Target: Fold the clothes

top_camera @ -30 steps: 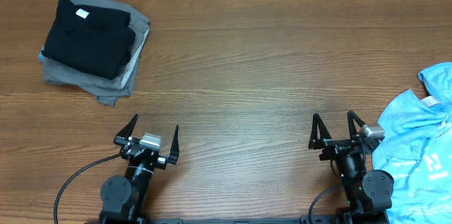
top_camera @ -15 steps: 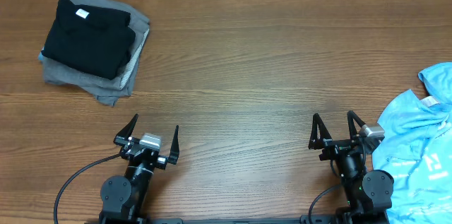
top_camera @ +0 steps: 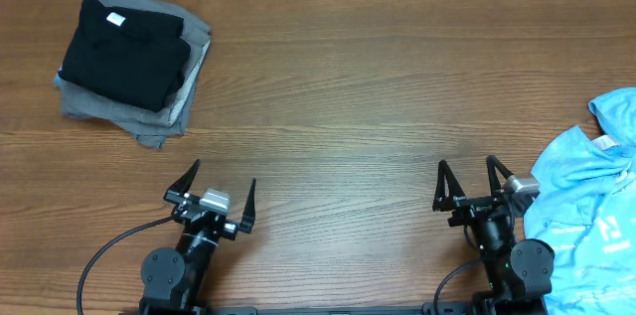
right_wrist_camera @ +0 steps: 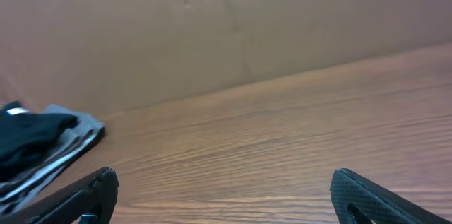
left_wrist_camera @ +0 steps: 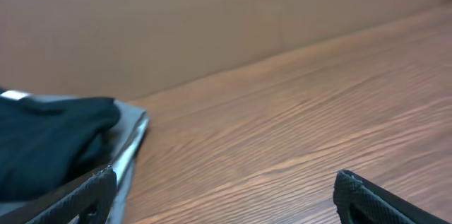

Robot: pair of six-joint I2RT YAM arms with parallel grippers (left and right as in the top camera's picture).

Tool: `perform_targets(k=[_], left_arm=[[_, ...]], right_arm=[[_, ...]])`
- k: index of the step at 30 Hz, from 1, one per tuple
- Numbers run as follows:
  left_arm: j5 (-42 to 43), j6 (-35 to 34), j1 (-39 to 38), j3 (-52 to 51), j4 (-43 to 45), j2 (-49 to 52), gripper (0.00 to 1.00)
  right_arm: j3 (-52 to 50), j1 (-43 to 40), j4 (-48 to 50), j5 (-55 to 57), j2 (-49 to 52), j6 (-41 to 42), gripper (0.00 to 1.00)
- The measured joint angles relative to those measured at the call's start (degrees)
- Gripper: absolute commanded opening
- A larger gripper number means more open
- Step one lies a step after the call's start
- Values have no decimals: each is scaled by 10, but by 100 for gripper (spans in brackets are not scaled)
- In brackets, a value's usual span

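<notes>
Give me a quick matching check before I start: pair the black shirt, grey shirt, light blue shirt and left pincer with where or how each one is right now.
Things:
1. black shirt
2. grey shirt
3. light blue shirt
4. left pincer

States:
A. crumpled and unfolded, at the far right of the overhead view
B. open, holding nothing
C. folded, on top of the stack at the far left
D. folded, at the bottom of that stack

Pairs: 1-C, 2-D, 3-A, 4-B
</notes>
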Motion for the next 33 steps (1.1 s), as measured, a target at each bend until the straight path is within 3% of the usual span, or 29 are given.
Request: perform_targets(k=[8, 13, 19, 25, 33], left_arm=[[56, -104, 0, 31, 21, 1, 100], [68, -128, 0, 161, -45, 44, 100], [73, -135, 0, 391, -196, 220, 100], [78, -130, 0, 635, -421, 447, 100], [78, -113, 0, 849, -608, 643, 100]], right_arm=[[19, 0, -2, -87, 1, 4, 100], [169, 0, -127, -99, 50, 16, 100], [402, 0, -296, -97, 247, 21, 100], [615, 0, -445, -88, 520, 16, 100], [771, -18, -528, -36, 763, 13, 100]])
